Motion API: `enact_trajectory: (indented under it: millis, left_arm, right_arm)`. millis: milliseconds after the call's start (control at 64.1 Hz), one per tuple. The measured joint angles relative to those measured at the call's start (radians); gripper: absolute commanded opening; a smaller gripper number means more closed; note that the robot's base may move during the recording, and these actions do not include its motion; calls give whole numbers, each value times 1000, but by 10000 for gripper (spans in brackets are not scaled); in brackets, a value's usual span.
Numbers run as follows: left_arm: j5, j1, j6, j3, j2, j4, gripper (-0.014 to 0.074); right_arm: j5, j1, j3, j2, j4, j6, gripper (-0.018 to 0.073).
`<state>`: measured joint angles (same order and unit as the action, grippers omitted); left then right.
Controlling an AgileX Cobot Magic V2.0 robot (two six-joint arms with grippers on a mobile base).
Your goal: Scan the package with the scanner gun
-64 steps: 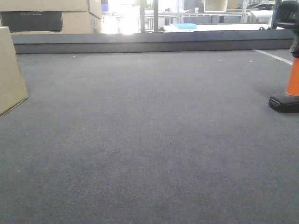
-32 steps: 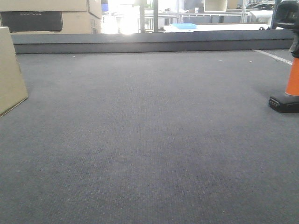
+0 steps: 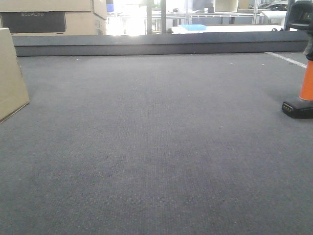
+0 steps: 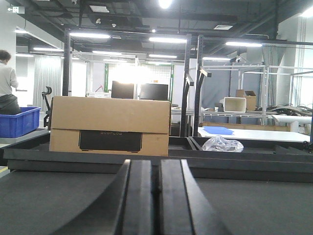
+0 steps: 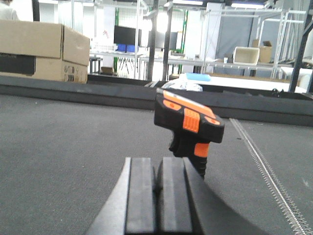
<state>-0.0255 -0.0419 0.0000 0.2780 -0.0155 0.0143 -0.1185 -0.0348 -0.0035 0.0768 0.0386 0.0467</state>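
A: Quick status — where's the scanner [image 3: 301, 68] rel. to the desk [image 3: 156, 147]?

B: Standing upright on its black base at the desk's right edge in the front view; orange grip, head cut off by the frame. In the right wrist view the scanner [image 5: 188, 125] sits just ahead of the right gripper [image 5: 157, 196], head turned toward the left. Prob. parked on its base so the grip is free to be taken from the side.

A: And the package?

B: A tan box [image 3: 11, 73] at the far left of the desk, well apart from the scanner, only partly in frame. A second cardboard box [image 4: 109, 125] with a dark label panel stands beyond the desk's back rail; left wrist cam looks straight at it. Can't tell which one is meant for scanning.

A: Fingers?

B: Right fingers [image 5: 141, 196] pressed together, just a thin seam between them, holding nothing, low over the desk and aimed at the scanner. Left gripper [image 4: 155, 196] same: fingers closed flat, nothing held, pointing at the box past the rail.

A: So where are we in the job?

B: Can't settle it. Scanner standing free and both grippers empty fits either pre-pickup or scanner set back down after a scan.
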Motion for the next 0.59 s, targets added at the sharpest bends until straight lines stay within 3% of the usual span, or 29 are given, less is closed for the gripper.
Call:
enact_trajectory:
  millis: [187, 328, 593]
  left_arm:
    - [0, 0, 0, -2, 0, 0, -111]
    - [-2, 0, 0, -2, 0, 0, -111]
    - [-2, 0, 0, -2, 0, 0, -111]
  right_arm:
    - [119, 17, 2, -71, 0, -1, -168]
    - [119, 56, 2, -74, 0, -1, -168]
    - [119, 58, 2, -74, 0, -1, -168]
